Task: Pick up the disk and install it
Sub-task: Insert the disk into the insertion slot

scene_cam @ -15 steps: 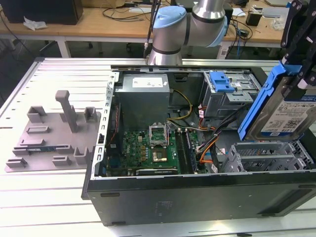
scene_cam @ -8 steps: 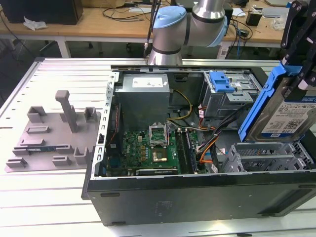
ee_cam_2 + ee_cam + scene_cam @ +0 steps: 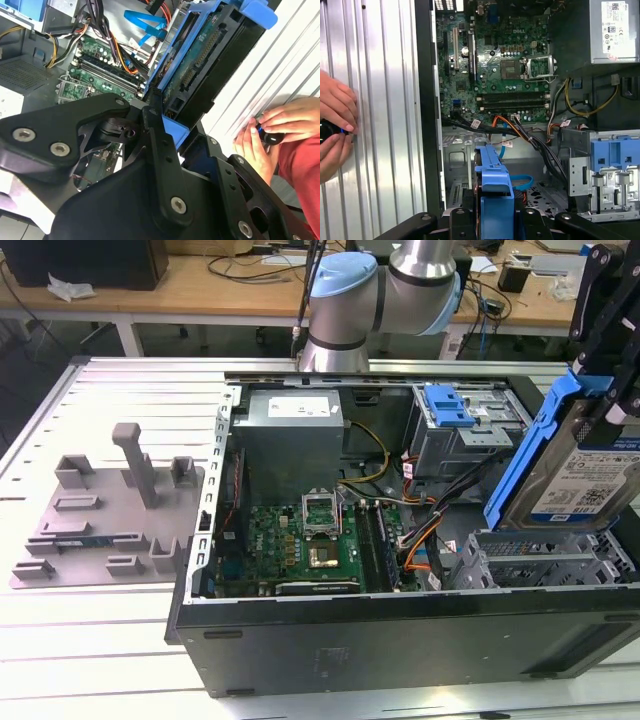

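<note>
So from where I stood, the robot's black claw (image 3: pixel 174 136) was clamped onto the blue plastic carrier bracket of the disk (image 3: pixel 585 475), a flat silver hard drive with a white-and-blue label. It hung tilted at the exterior view's right end of the open black tower case (image 3: pixel 400 625), with its lower edge right at the top of the grey perforated metal drive cage (image 3: pixel 545 555). I couldn't tell if it was actually touching the cage or just above it, so I'd call it picked up but not seated. The green motherboard (image 3: pixel 300 540) and the grey metal power supply box (image 3: pixel 293 435) sat well away from it. Somebody's hands (image 3: pixel 280 125) were over the slatted metal table (image 3: pixel 100 640) beside the case, fiddling with a small dark object. Handling-wise, I'd guess that drive was dense and totally rigid, but it wouldn't like knocks, and the bare metal faces looked slick. The plastic frame looked like the sensible place to grab: slightly springy, with the connector edge and the circuit board left alone.
</note>
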Tool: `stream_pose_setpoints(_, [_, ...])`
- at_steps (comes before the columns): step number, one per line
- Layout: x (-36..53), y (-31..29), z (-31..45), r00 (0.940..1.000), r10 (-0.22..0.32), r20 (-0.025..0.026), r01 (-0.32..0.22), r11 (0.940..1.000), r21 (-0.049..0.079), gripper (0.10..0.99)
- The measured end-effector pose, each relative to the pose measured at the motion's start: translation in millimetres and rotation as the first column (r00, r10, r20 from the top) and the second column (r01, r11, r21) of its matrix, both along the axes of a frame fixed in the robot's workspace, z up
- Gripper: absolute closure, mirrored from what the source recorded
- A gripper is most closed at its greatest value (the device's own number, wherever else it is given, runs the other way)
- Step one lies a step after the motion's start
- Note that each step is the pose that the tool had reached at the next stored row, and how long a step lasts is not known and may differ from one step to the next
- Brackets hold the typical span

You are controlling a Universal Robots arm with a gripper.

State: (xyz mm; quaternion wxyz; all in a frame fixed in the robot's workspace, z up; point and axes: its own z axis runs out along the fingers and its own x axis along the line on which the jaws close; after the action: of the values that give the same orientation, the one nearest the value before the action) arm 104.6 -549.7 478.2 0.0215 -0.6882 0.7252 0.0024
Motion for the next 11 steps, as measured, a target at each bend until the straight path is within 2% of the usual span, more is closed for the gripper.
stream_pose_setpoints(11, [0.0, 0.1, -2.2, 0.9999, 0.016, 0.0000, -0.016, 0.9999, 0.000, 0.718])
